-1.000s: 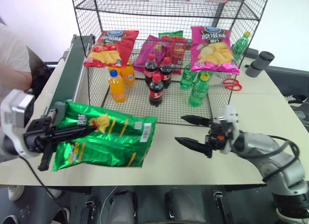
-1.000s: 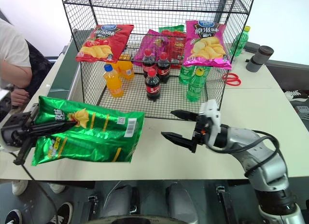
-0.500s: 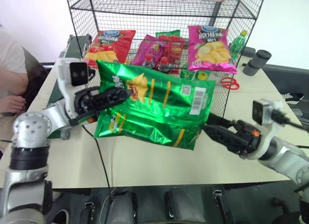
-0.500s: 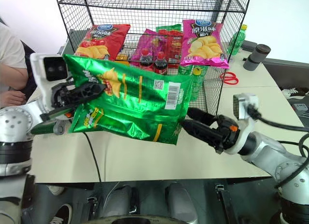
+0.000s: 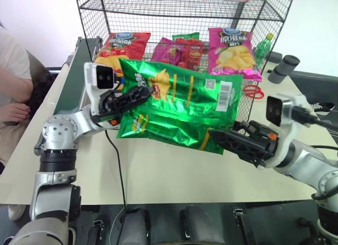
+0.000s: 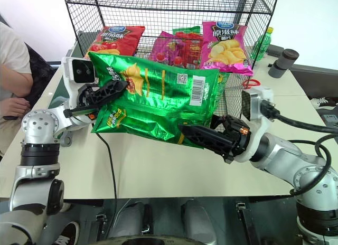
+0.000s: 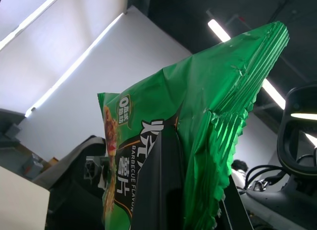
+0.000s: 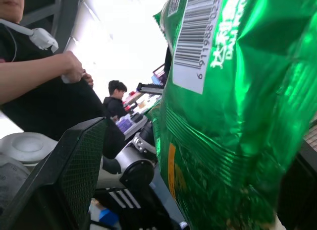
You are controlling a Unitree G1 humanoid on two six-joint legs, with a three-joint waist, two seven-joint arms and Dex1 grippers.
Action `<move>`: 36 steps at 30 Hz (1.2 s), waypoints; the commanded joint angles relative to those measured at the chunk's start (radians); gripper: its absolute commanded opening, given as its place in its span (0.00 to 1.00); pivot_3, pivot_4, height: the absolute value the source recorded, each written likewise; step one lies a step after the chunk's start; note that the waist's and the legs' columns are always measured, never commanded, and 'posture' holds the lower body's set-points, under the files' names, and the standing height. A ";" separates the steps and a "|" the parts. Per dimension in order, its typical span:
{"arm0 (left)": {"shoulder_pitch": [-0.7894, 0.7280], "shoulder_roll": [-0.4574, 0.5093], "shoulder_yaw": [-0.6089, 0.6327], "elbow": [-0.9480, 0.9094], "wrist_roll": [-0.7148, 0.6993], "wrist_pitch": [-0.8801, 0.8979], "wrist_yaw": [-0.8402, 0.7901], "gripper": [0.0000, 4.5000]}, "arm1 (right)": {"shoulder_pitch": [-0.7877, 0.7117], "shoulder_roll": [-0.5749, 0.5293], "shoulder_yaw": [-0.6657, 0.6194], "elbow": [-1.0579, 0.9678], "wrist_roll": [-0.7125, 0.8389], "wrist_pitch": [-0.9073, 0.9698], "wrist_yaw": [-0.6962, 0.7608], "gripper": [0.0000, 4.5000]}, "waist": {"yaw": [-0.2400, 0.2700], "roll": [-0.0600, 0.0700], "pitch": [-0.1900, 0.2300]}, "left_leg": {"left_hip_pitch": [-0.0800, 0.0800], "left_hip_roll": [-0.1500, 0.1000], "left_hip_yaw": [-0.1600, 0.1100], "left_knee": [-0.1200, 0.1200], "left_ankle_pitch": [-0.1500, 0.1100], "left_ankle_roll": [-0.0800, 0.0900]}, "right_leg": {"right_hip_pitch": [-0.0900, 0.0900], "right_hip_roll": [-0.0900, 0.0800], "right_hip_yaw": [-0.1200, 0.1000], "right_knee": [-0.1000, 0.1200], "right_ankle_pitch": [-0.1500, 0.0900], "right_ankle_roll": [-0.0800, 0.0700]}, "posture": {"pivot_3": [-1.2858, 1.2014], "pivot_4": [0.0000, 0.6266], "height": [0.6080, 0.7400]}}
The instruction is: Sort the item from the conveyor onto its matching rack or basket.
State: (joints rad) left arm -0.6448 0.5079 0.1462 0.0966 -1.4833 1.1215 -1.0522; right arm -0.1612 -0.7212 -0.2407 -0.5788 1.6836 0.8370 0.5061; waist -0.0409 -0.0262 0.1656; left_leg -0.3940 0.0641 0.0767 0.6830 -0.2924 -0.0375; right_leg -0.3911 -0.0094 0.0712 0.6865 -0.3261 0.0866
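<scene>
Showing barcode: right wrist view | green bag [image 8: 233,121] | person [image 8: 44,76]

Bag [image 5: 179,110] before rack [image 5: 179,12], above table [image 5: 158,176]

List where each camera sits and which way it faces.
Left and right eye views: on the head, looking down at the glossy green crisp bag before the black wire-grid rack; both arms show.
Left wrist view: along the left tool, shut on the bag.
Right wrist view: along the open right tool, around the bag.
All share the bag.
</scene>
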 commanded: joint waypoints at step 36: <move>0.357 0.013 0.099 -0.350 0.847 -0.849 0.082 0.98 | -0.109 -0.018 -0.058 -0.070 -0.635 -0.262 -0.077 0.00 | 0.002 0.000 0.000 | -0.011 0.001 0.000 -0.001 0.000 0.001 | -0.009 -0.001 0.001 -0.004 0.001 0.001 | 0.52 0.24 1.00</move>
State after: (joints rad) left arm -0.3150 0.5245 0.2393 -0.1794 -0.7088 0.3529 -1.0129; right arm -0.2273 -0.7357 -0.3228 -0.6254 1.1934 0.6608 0.4444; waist -0.0390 -0.0261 0.1660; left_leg -0.4051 0.0655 0.0766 0.6824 -0.2929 -0.0367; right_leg -0.4004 -0.0110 0.0724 0.6827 -0.3253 0.0871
